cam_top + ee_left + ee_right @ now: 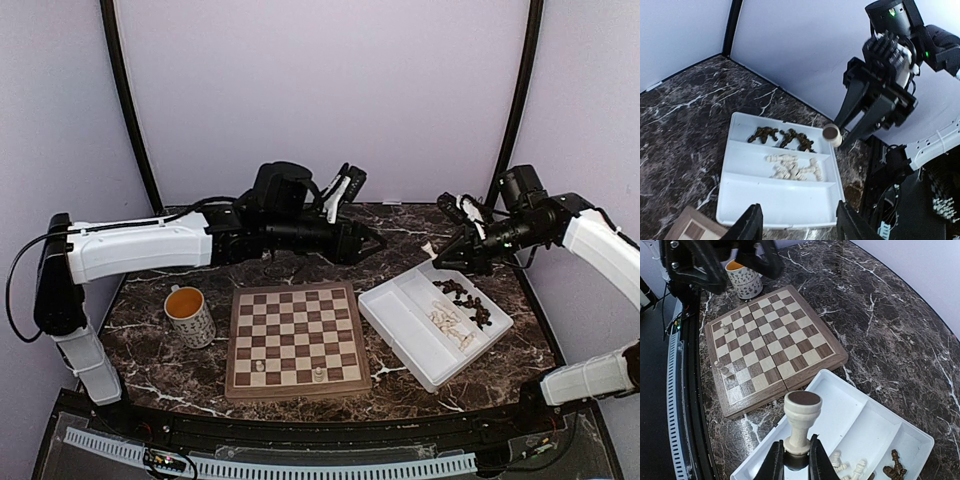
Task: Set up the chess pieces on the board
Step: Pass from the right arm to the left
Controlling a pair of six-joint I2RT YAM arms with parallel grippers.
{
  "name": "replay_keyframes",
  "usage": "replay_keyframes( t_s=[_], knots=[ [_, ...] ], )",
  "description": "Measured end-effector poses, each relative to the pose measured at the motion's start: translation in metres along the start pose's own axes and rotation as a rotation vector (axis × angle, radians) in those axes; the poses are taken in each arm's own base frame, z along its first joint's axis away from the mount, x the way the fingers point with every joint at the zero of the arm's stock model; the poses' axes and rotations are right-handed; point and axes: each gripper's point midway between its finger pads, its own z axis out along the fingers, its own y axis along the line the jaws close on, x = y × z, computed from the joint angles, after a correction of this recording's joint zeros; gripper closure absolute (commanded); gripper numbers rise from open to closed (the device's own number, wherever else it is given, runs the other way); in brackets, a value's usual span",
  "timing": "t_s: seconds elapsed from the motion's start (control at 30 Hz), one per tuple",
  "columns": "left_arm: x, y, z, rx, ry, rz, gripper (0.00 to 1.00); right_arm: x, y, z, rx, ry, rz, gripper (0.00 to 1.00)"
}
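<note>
Right claw (pixel 796 460) first: it's clamped on the narrow end of a pale cream turned wooden chess piece (pixel 801 422). The piece is held tilted in the air over the tray, off the board, with its wider end and dark round face turned up.

Everything is laid out on a dark marble-look table top (pixel 150 372). A square wooden chessboard (pixel 295 340), light tan and dark brown checks with a plain brown border, is set flat near the front edge, in the middle. Two small pale cream pieces (pixel 260 367) are stood on its two nearest rows, one on each, well apart from each other.

Just beside the board on the right, a white plastic three-compartment tray (pixel 400 320) is laid at an angle; whether it touches the board can't be told. A heap of dark brown pieces (pixel 465 295) is seen in its far compartment, and a loose pile of pale ones (pixel 450 322) lies in the middle compartment.

A white patterned mug (pixel 190 315), orange-brown inside, is parked just left of the board.

Left claw (pixel 799 227) is about half open with nothing between its fingers, held up beyond the board's far edge and pointed toward the tray.
</note>
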Motion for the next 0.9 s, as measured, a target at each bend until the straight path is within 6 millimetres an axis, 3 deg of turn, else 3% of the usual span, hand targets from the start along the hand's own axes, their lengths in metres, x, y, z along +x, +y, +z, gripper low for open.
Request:
replay_keyframes(
  t_s=[0.13,0.33,0.73,0.9],
  knots=[
    [0.005,-0.009,0.034,0.114,0.005,-0.116,0.47,0.001,0.017,0.010,-0.034,0.058,-0.039,0.95],
    [0.020,-0.020,0.060,0.238,0.077,-0.233,0.46,0.008,0.024,0.024,-0.021,0.147,-0.073,0.95],
    [0.012,-0.042,0.061,0.366,0.112,-0.306,0.61,0.007,0.016,0.029,0.022,0.196,-0.095,0.95],
    [0.015,-0.040,0.067,0.366,0.125,-0.313,0.53,0.012,0.016,0.028,0.029,0.219,-0.086,0.95]
  ],
)
